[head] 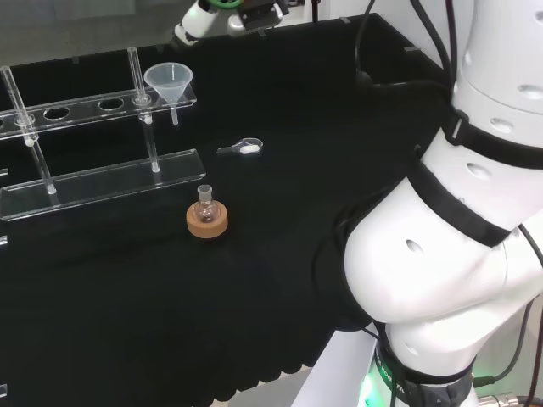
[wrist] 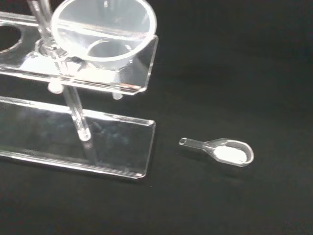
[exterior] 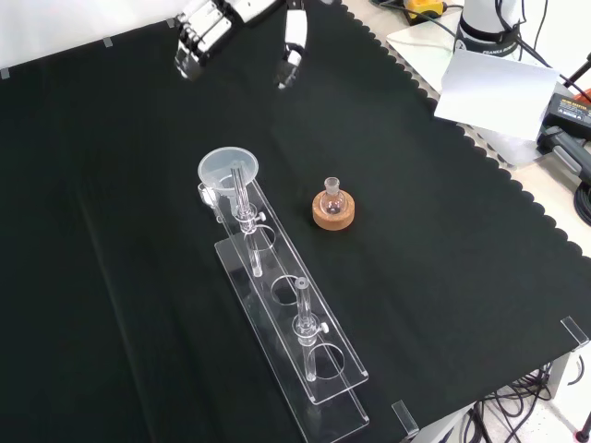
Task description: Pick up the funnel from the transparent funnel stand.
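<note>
The funnel is clear plastic, a wide cone w/ a thin stem, and it sits in the end hole of the stand. The stand is see-through acrylic: a flat base plate, an upper shelf w/ round holes, thin clear rods joining the two. In the wrist view the funnel's round rim looks smooth and glossy, resting at the shelf's end corner, stem poking down under the shelf.

On the black cloth, matte w/ a scalloped edge, a small round-bottomed glass flask stands upright in a cork ring, just beside the stand, to its right in the front view. A tiny clear scoop holding a bit of white powder lies flat on the cloth near the stand's funnel end, apart from it.

The hand, black and white, hangs at the top of the front view, above the cloth's far edge. Fingers are spread apart and fairly straight, pointing down, holding nothing. The funnel is well apart from it, lower in the front view, not touched. In the head view the arm's big white links bulk up on the right.
</note>
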